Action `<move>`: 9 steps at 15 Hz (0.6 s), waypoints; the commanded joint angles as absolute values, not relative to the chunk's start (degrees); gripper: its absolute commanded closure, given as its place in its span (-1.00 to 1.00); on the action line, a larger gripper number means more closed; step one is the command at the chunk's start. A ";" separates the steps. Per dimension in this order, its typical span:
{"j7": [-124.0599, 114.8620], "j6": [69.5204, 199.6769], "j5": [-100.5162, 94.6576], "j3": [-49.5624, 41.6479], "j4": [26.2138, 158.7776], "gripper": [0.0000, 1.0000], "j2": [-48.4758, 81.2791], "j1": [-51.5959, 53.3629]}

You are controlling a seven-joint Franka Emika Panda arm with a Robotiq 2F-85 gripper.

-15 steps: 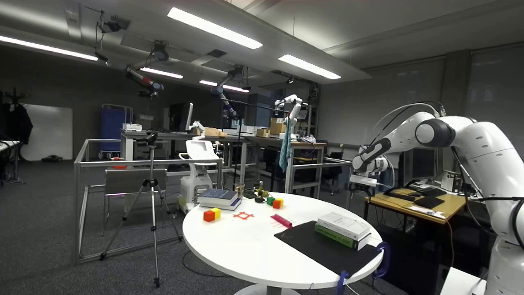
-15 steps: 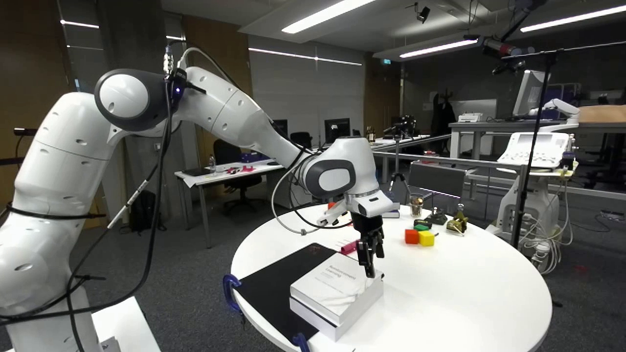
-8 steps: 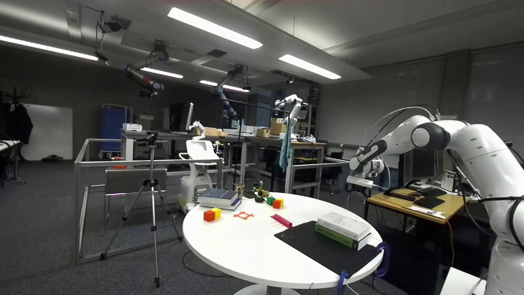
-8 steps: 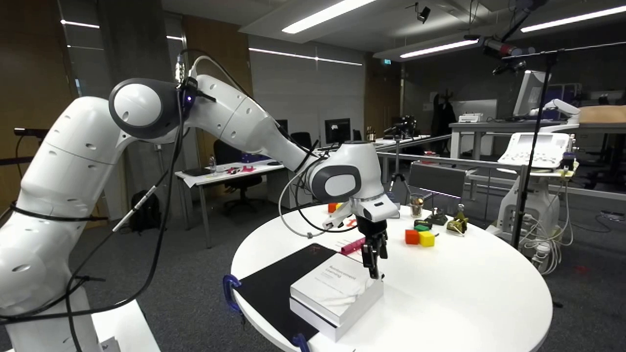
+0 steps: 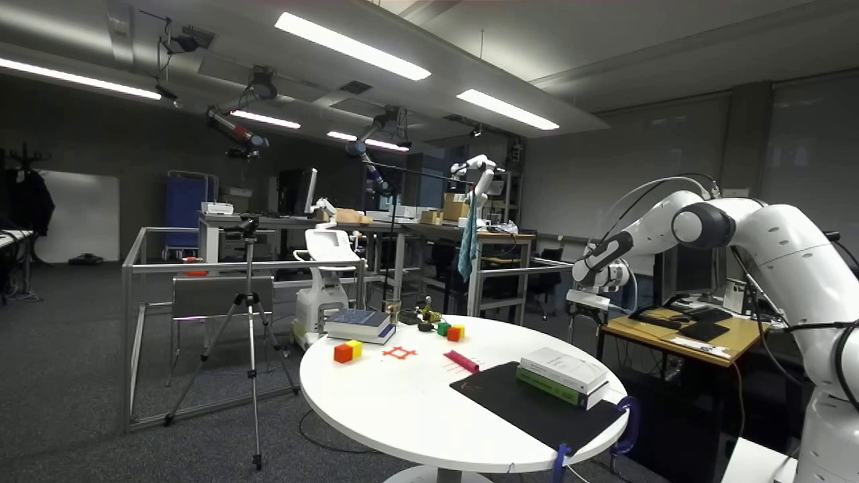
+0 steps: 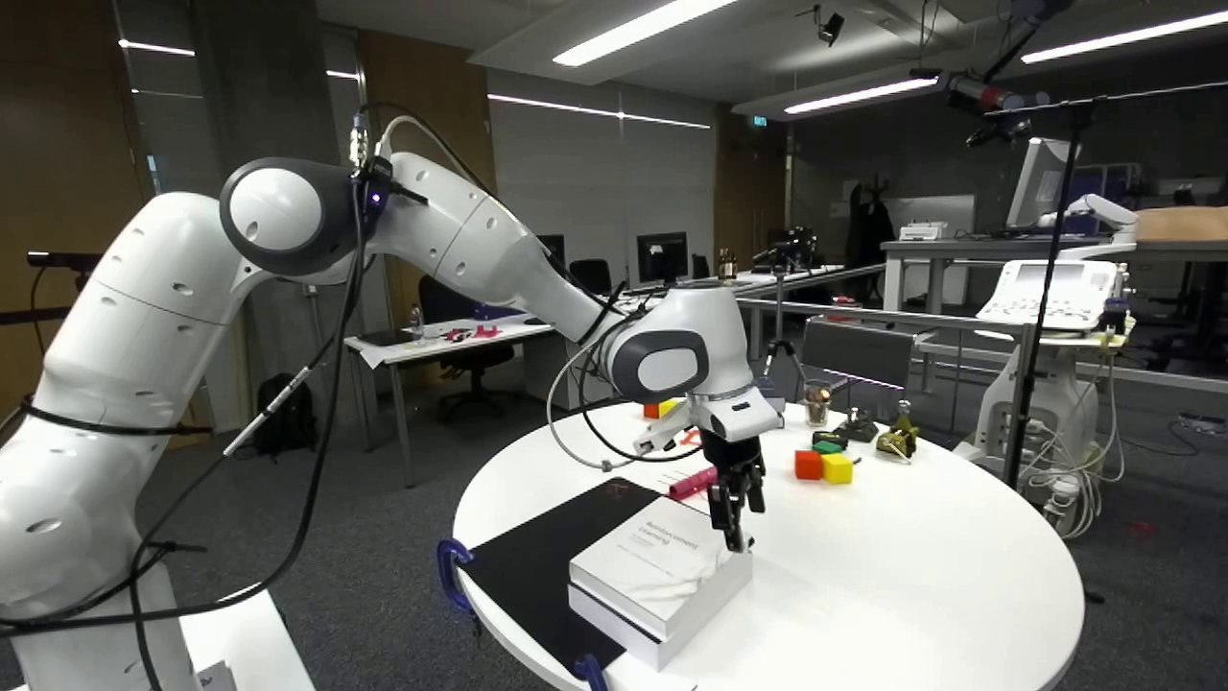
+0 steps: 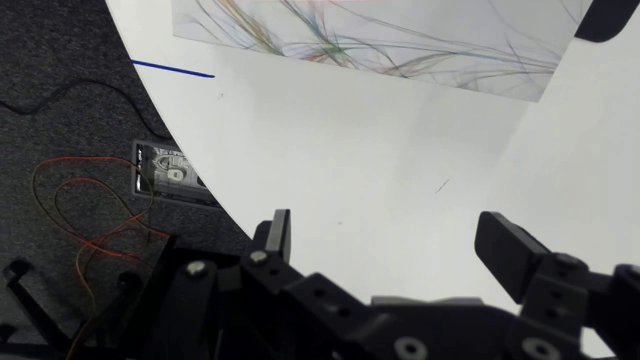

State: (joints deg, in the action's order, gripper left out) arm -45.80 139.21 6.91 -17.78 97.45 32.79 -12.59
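Fingers [image 7: 505,252] spread wide, nothing between them; your gripper [image 7: 385,232] hangs near the white book [image 6: 648,552], not touching. Green book [image 5: 547,387] underneath raises it off the black mat [image 6: 532,561], which blue clamps [image 6: 447,576] apparently pin to your table [image 6: 902,585] against slipping.

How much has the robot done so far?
Maybe done: the white book lies on the green book, though I can't tell whether the robot did that. In hand: nothing; the open gripper hangs above the table near them. Left: probably any gripping, since only tabletop shows between its jaws.
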 commanded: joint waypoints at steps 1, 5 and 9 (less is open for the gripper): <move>-52.40 140.05 8.14 -18.77 95.90 -1.00 34.08 -12.14; -57.31 142.64 7.56 -18.54 95.99 -1.00 36.52 -11.97; -58.22 145.26 7.88 -17.88 94.75 -1.00 40.11 -12.43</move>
